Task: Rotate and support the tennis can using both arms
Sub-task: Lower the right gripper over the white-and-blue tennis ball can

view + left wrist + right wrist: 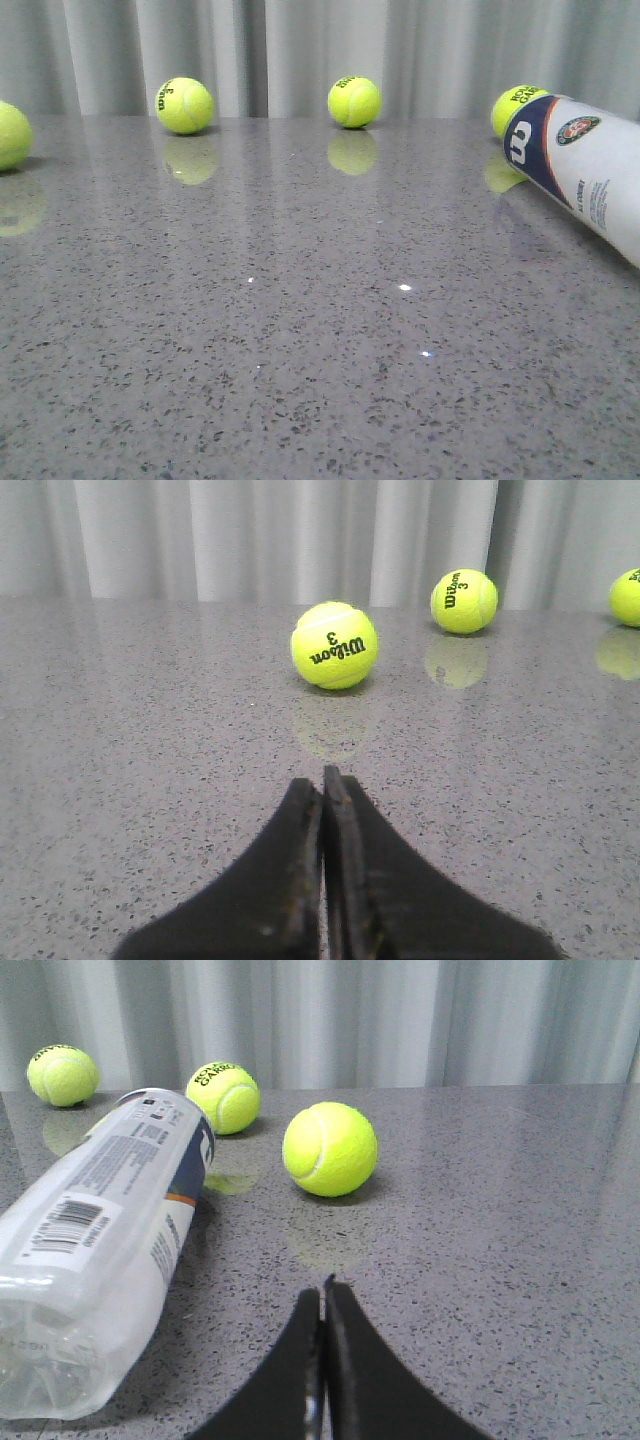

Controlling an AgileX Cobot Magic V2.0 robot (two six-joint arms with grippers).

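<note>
The tennis can (585,170) lies on its side at the right edge of the front view, white with a navy-and-orange Wilson panel and a round logo. It also shows in the right wrist view (100,1240), barcode up, lying beside and apart from my right gripper (322,1295), which is shut and empty above the table. My left gripper (322,780) is shut and empty, pointing toward a tennis ball (334,645). Neither gripper shows in the front view.
Yellow-green tennis balls lie on the grey speckled table (300,330): far left (10,135), back left (185,105), back middle (354,102), and one behind the can (515,105). Another ball (330,1148) lies ahead of the right gripper. Grey curtains hang behind.
</note>
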